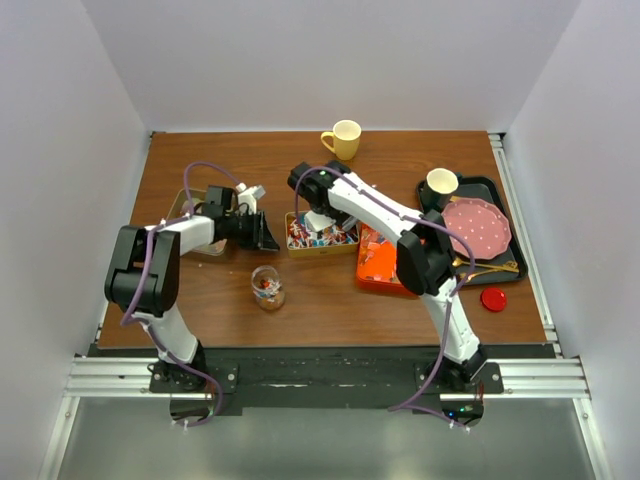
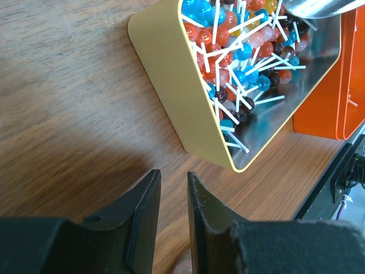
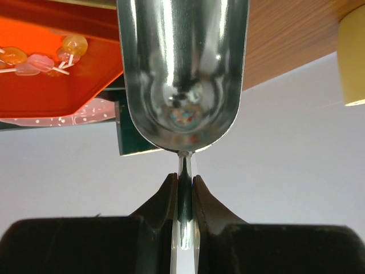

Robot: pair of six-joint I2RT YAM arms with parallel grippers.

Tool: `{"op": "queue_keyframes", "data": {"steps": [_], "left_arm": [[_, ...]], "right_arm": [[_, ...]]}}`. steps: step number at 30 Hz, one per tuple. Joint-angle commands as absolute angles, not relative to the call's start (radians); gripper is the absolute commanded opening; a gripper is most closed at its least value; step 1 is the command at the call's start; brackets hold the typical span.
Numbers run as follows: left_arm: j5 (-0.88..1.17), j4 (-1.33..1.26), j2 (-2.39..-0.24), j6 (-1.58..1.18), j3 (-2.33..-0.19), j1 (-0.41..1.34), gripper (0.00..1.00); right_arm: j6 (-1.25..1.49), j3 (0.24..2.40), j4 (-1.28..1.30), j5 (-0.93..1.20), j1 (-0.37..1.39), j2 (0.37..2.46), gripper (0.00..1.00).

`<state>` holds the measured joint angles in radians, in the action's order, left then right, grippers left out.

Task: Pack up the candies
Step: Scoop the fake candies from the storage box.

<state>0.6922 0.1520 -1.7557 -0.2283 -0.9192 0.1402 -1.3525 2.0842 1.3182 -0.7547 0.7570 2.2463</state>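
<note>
Scooping candies out of the yellow tin

I am clamping my right gripper (image 3: 182,180) tight on the thin handle of a metal scoop (image 3: 182,68), whose bowl is hanging over the yellow tin (image 2: 171,85). The candies (image 2: 239,51) are lying heaped in that tin, sticks jutting every way. I judge I am at the loading step: next I am needing to dip under the heap, lift level, then carry across to the glass jar (image 1: 267,288) near the front edge. My left gripper (image 2: 174,182) is hovering just beside the tin's corner, jaws slightly apart, gripping nothing. A few more candies are sitting in the orange tray (image 3: 85,91) beside the tin
</note>
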Motion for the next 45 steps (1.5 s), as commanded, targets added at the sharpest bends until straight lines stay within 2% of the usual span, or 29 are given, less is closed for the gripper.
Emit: {"op": "queue_keyframes", "data": {"steps": [1, 10, 24, 45], "left_arm": [[0.718, 0.109, -1.775, -0.267, -0.940, 0.147, 0.30], [0.770, 0.043, -1.792, -0.322, -0.916, 0.147, 0.29], [0.850, -0.055, -1.835, -0.377, -0.896, 0.153, 0.27], [0.922, -0.129, -1.876, -0.446, -0.903, 0.160, 0.24]], "right_arm": [[-1.362, 2.140, 1.588, -0.923, 0.778, 2.272, 0.00], [-1.279, 2.134, 1.591, -1.002, 0.827, 2.338, 0.00], [-1.197, 2.221, 1.591, -0.891, 0.887, 2.428, 0.00], [-1.118, 2.212, 1.588, -0.701, 0.934, 2.470, 0.00]]}}
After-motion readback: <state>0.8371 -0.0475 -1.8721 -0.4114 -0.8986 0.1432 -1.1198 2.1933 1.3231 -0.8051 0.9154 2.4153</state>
